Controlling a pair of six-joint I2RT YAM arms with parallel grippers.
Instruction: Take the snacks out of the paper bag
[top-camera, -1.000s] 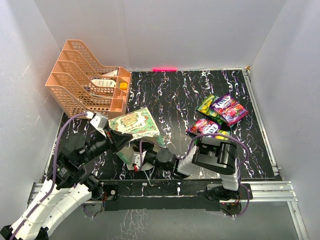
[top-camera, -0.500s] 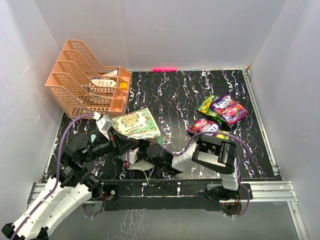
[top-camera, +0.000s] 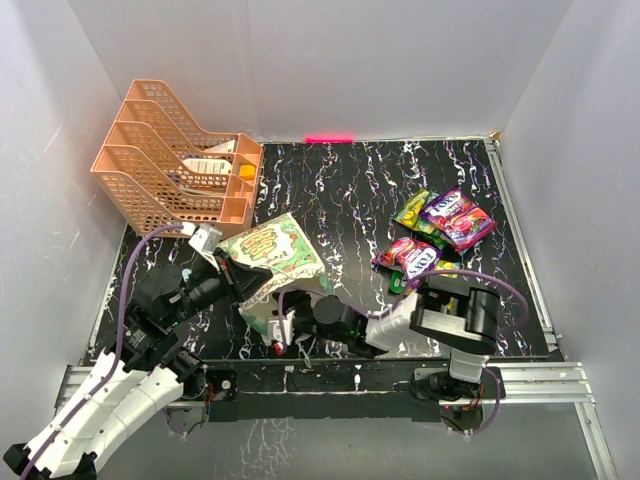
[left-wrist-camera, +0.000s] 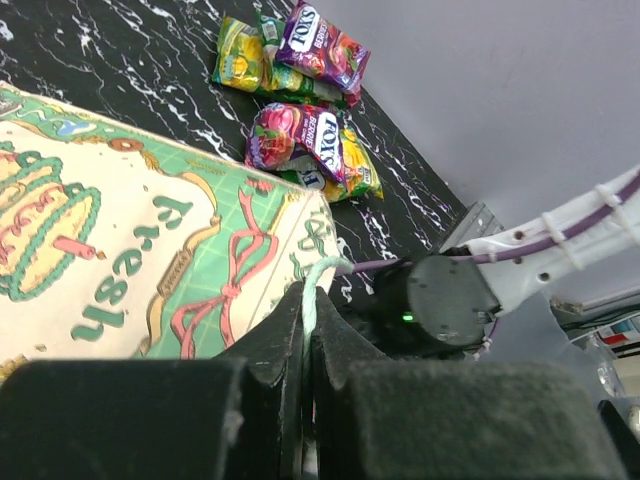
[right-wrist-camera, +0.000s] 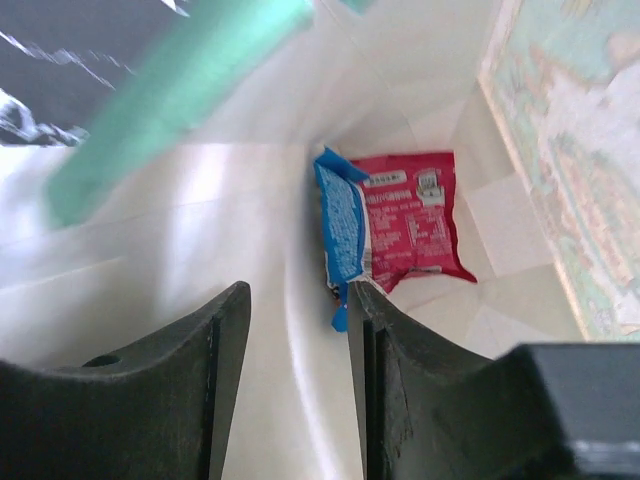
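While the left gripper pinches one string handle of the paper bag, the right gripper stands inside it, jaws apart, before two snacks: a blue packet and a red packet. Two snack heaps lie on the table.

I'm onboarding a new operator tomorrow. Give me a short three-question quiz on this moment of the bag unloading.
1. True or false: the paper bag is empty.
2. Which arm's gripper is inside the bag? A) left B) right
3. Fill in: the left gripper is shut on the bag's string ____.
Key: 1 false, a red packet and a blue packet lie inside; 2 B, the right gripper, jaws open; 3 handle.
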